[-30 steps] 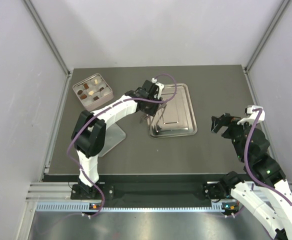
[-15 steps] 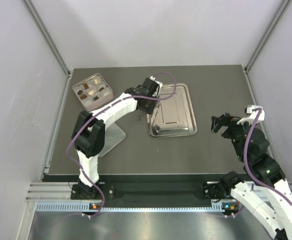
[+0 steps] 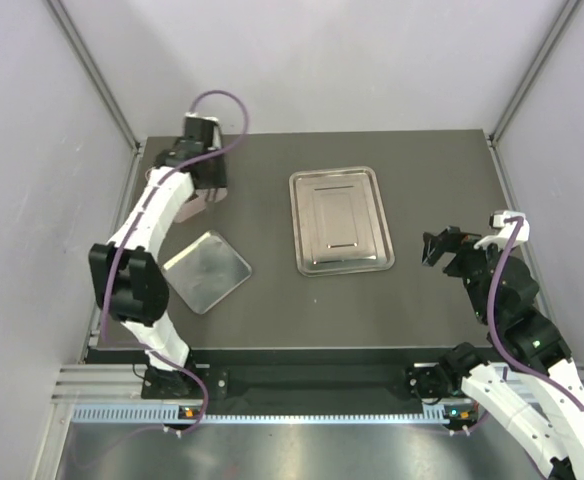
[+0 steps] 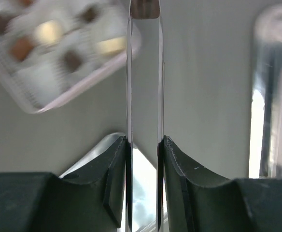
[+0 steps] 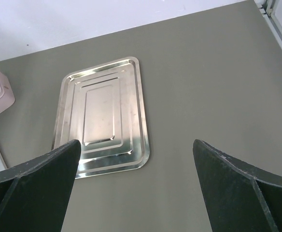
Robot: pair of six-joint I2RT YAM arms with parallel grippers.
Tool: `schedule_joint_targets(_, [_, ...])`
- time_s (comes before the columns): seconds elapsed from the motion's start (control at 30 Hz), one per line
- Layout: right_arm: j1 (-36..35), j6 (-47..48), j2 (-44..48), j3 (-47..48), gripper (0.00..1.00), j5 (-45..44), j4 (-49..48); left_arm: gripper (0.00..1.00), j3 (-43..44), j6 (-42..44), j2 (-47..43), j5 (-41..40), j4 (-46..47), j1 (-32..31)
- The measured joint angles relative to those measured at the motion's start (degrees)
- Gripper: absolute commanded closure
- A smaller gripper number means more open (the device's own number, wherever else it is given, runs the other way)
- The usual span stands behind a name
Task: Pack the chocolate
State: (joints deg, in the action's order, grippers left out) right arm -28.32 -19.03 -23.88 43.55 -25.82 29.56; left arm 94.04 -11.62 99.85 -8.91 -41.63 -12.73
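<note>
My left gripper (image 4: 145, 140) is shut on thin metal tongs (image 4: 129, 72), whose two blades run up between the jaws. A brown piece of chocolate (image 4: 145, 7) sits pinched at the tongs' tip. Beyond it to the left lies the pink tin (image 4: 44, 89), blurred, with several chocolates (image 4: 22, 47) in its compartments. From above, the left gripper (image 3: 204, 185) hangs over the tin (image 3: 208, 203) at the table's back left and hides most of it. The steel tray (image 3: 339, 220) holds nothing. At the right, my right gripper (image 3: 438, 247) (image 5: 136, 142) is open and holds nothing.
The tin's shiny lid (image 3: 207, 270) lies flat in front of the tin, left of the tray. The steel tray (image 5: 102, 118) lies ahead of the right gripper. White walls enclose the dark table on three sides.
The left arm has swung from the tray's left edge to the back left, over the tin. The lid it covered now shows fully. The right arm has not moved.
</note>
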Motion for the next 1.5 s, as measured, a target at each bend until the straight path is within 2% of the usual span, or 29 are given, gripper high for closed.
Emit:
schedule_joint_targets(0.17, [0.0, 0.0, 0.37, 0.0, 0.0, 0.09, -0.02, 0.67, -5.84, -1.95, -3.43, -0.42, 0.0, 10.29])
schedule_joint_targets(0.27, [0.0, 0.0, 0.48, 0.0, 0.0, 0.13, -0.02, 0.66, -8.5, -2.93, -3.72, -1.2, -0.42, 12.94])
schedule_joint_targets(0.8, [0.0, 0.0, 1.05, 0.0, 0.0, 0.17, 0.0, 0.65, -13.33, -3.91, -3.72, -7.32, 0.07, 12.26])
schedule_joint_targets(1.5, [0.0, 0.0, 1.84, -0.02, 0.0, 0.15, 0.04, 0.54, -13.33, -3.89, -3.72, -8.85, 0.11, 12.26])
